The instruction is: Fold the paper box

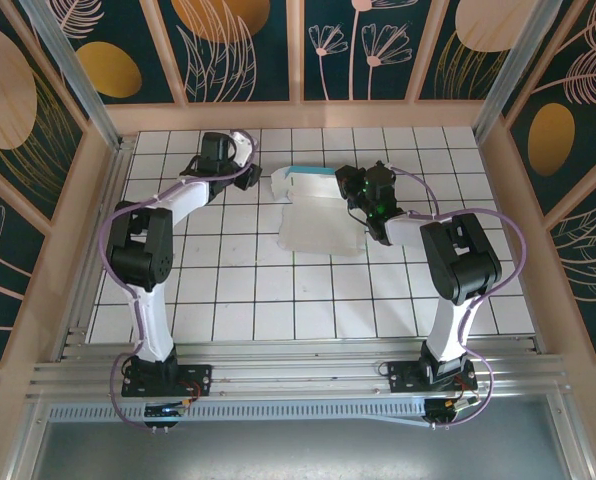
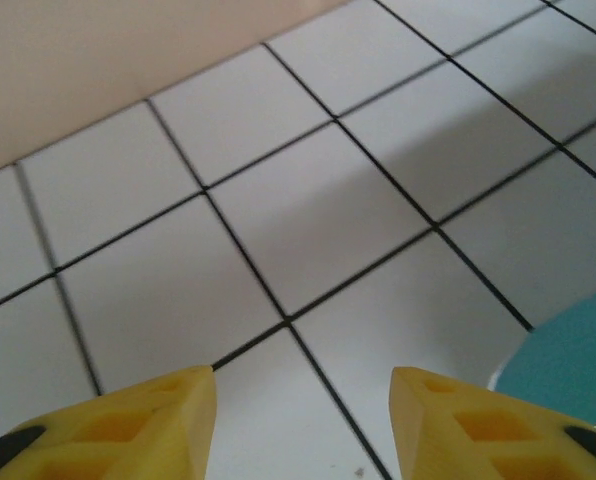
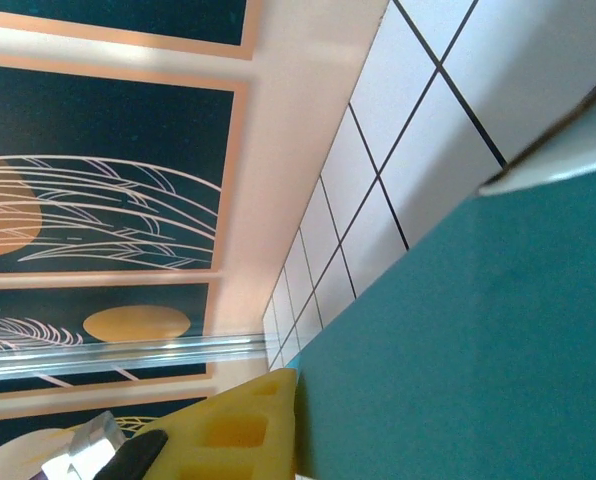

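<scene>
The paper box (image 1: 318, 228) lies partly unfolded mid-table, its white side up, with a turquoise flap (image 1: 313, 172) raised along its far edge. My right gripper (image 1: 351, 186) is at the flap's right end. In the right wrist view the turquoise card (image 3: 458, 340) stands against one yellow finger (image 3: 248, 430); the other finger is hidden behind the card. My left gripper (image 1: 248, 175) hovers just left of the box, open, with bare tile between its yellow fingers (image 2: 128, 430). A turquoise corner of the box (image 2: 573, 360) shows at the right of the left wrist view.
The white tiled table (image 1: 228, 290) is fenced by a low peach wall (image 1: 298, 115) at the back and sides. An aluminium rail (image 1: 298, 375) runs along the near edge. Open tiles lie in front of the box.
</scene>
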Controlling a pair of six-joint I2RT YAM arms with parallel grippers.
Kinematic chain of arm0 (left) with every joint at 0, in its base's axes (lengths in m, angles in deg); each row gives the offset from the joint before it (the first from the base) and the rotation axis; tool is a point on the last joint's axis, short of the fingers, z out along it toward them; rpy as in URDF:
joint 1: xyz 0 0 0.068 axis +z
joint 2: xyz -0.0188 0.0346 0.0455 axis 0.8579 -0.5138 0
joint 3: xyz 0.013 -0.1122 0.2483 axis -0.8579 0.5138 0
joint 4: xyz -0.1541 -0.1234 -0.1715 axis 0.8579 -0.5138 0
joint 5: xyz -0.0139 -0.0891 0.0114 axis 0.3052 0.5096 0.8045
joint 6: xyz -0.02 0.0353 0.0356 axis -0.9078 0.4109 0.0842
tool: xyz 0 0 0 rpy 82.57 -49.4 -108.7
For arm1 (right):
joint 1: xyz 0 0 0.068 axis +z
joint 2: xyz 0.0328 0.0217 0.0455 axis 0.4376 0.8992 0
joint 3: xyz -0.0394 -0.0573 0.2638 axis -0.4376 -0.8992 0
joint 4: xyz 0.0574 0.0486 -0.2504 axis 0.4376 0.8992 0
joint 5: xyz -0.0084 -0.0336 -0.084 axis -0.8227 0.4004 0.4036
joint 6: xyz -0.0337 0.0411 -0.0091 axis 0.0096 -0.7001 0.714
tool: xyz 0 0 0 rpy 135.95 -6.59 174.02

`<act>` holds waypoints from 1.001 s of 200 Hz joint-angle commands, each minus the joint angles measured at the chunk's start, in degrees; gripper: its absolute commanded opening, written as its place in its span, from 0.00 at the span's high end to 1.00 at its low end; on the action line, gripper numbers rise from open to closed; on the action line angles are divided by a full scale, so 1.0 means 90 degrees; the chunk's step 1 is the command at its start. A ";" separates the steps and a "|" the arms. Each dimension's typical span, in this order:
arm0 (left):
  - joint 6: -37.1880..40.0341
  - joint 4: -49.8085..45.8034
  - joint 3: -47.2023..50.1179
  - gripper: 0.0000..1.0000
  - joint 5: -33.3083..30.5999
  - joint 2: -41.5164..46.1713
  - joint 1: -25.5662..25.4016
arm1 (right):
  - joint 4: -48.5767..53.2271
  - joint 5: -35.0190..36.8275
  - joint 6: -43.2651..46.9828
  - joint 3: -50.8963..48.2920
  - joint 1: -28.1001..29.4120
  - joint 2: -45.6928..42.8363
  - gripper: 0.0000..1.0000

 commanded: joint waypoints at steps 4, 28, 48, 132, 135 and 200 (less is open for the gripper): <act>0.0803 -0.0383 -0.0153 0.49 0.1293 -0.0066 -0.0028 | 0.0337 0.0138 0.0262 0.0080 0.0056 -0.0158 0.87; 0.1197 -0.0490 -0.0236 0.51 0.1530 -0.0210 -0.0103 | 0.0379 0.0128 0.0300 0.0128 0.0056 -0.0163 0.87; 0.1335 -0.0888 -0.0680 0.52 0.1714 -0.0509 -0.0191 | 0.0398 0.0118 0.0292 0.0153 0.0059 -0.0144 0.87; 0.1460 -0.0932 -0.0845 0.52 0.2602 -0.0698 -0.0490 | 0.0488 0.0060 0.0320 0.0269 0.0081 -0.0132 0.87; 0.1441 -0.0919 -0.0852 0.51 0.2640 -0.0703 -0.0493 | 0.0495 0.0068 0.0320 0.0264 0.0075 -0.0127 0.87; 0.1096 -0.0769 -0.1136 0.49 0.2803 -0.0993 -0.0644 | 0.0508 0.0060 0.0301 0.0228 0.0099 -0.0109 0.87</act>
